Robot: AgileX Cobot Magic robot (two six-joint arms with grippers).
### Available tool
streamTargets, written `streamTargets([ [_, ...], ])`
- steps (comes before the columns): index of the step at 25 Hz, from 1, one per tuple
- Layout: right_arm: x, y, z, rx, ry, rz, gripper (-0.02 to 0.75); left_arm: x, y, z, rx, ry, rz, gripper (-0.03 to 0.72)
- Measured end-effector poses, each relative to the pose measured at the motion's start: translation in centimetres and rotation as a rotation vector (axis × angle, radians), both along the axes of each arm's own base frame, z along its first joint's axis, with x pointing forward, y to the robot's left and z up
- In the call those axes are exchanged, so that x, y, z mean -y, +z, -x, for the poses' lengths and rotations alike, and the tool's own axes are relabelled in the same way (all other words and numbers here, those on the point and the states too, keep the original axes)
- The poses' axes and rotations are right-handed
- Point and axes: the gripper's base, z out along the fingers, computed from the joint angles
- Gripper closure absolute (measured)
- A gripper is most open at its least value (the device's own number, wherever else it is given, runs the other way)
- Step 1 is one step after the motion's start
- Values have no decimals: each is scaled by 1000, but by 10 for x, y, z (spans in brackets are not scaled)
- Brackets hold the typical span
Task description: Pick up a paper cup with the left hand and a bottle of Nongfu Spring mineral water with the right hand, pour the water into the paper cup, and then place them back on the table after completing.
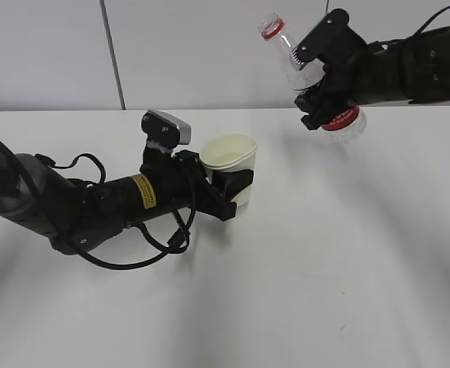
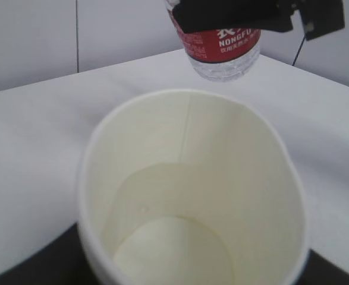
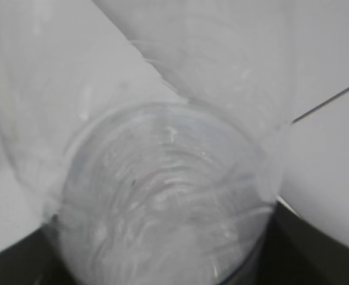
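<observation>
The left hand (image 1: pixel 236 188) clamps the cream paper cup (image 1: pixel 232 162) between its fingers just above the white table (image 1: pixel 347 253). The right hand (image 1: pixel 316 96) grips the clear red-labelled plastic bottle (image 1: pixel 305 69) aloft, tilted, seemingly uncapped.

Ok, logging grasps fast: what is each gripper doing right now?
Left gripper: closed on the paper cup.
Right gripper: closed on the water bottle, raised above the table.

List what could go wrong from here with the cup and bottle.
1. The bottle hangs tilted in the right claw, held off to the side of the paper cup; tipping it further there would likely spill water on the table.
2. The cup already holds liquid; a jolt of the left claw could slop it out.
</observation>
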Motion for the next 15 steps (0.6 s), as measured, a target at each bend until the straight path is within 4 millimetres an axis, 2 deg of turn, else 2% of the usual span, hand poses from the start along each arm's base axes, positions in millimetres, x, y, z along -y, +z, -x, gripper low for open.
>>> streamTargets([
  [9,17,0,-3,-64,-75,-223,269,-1,-3,0,-15,4,-26,302],
  [15,21,0,-3,-81,-80,-277,283,-6,-2,-3,-18,20,-38,302],
])
